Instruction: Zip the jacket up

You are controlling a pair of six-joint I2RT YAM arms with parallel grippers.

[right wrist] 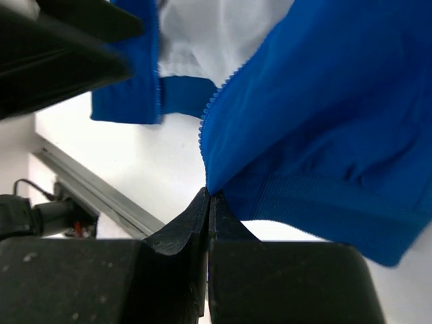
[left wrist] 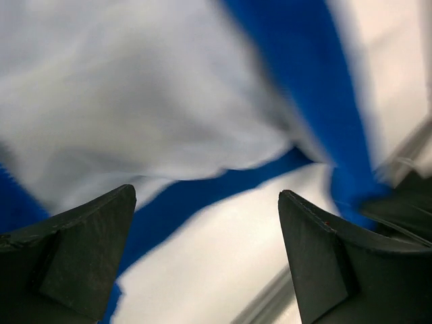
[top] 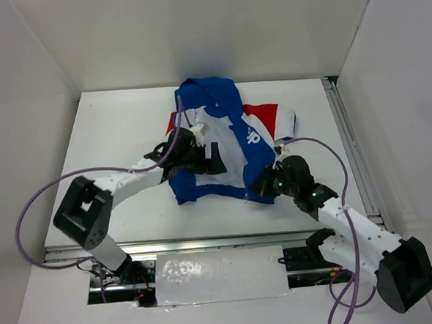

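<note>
White panel walls enclose a white bench point(top: 119, 131). A small royal-blue hooded fabric jacket point(top: 223, 106) lies open near the middle of it, hood toward the far wall. Its pale grey-white lining point(top: 227, 168) faces up, and a red-and-white sleeve point(top: 268, 116) is spread out on the right side of the top view. White chest lettering point(top: 252, 138) shows on the right-hand front panel. The zipper is unjoined: the two front edges lie apart, and a row of zipper teeth point(right wrist: 214, 98) runs bare along the blue edge in the right wrist view.

Left tool point(top: 214, 160): positioned over the left-hand front panel, above the lining. Its wrist view shows the jaws spread wide with nothing between them, and blurred lining and a blue hem band below. Contact with the cloth cannot be determined.

Right tool point(right wrist: 209, 196): at the lower corner of the right-hand front panel. Its fingers are pressed together, pinching the bottom corner of the blue hem where the teeth end
</note>
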